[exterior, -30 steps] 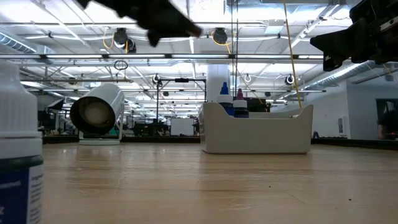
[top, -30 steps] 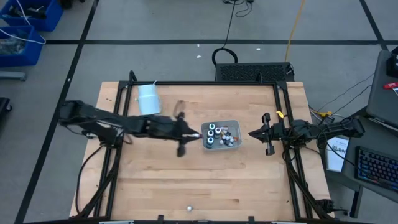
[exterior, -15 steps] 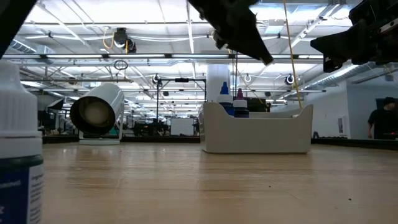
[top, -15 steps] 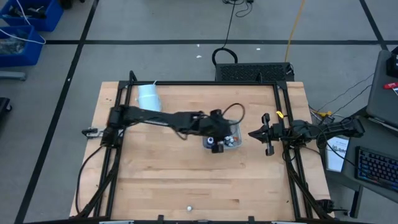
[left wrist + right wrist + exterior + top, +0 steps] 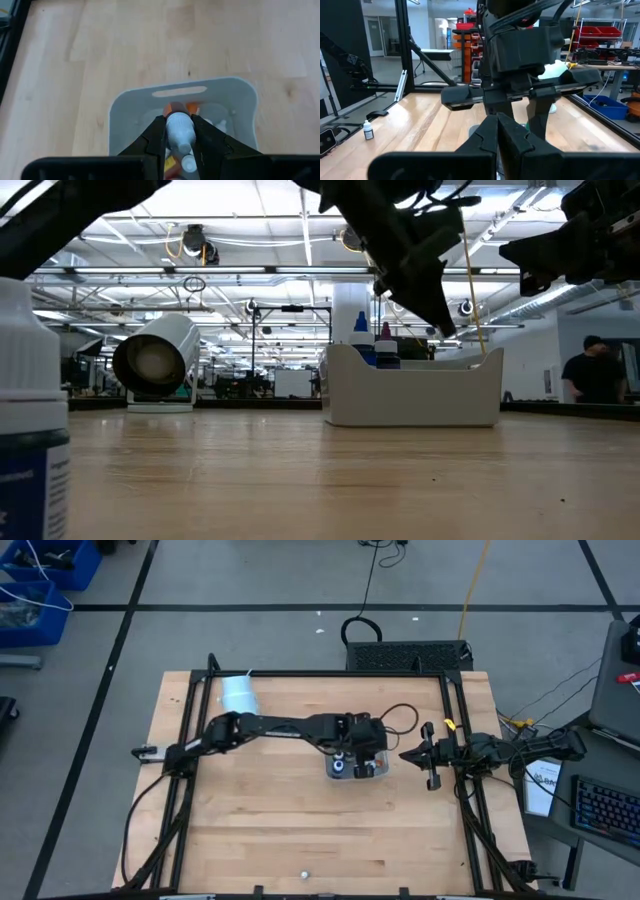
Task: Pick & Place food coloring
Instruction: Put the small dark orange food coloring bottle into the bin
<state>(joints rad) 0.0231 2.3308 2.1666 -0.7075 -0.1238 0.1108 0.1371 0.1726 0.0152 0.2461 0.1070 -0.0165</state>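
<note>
Wooden surface [image 5: 260, 830] carries one loose bottle [image 5: 305, 875] at its near edge, not yet collected. Toward the middle, the tray [image 5: 331, 771] holds several bottles. Above it hangs the left gripper [image 5: 178, 137], jaws narrowed on a white-capped bottle [image 5: 178, 130], apparently about to release. Right gripper [image 5: 407, 754], jaws closed and empty, waits near the right edge. The cup [image 5: 239, 698] lies at the far-left corner.

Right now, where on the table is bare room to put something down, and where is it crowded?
Bare wood lies between the cup and the tray, and along the near side, apart from one small bottle. Crowded: the tray, with the left hand over it holding a bottle.
</note>
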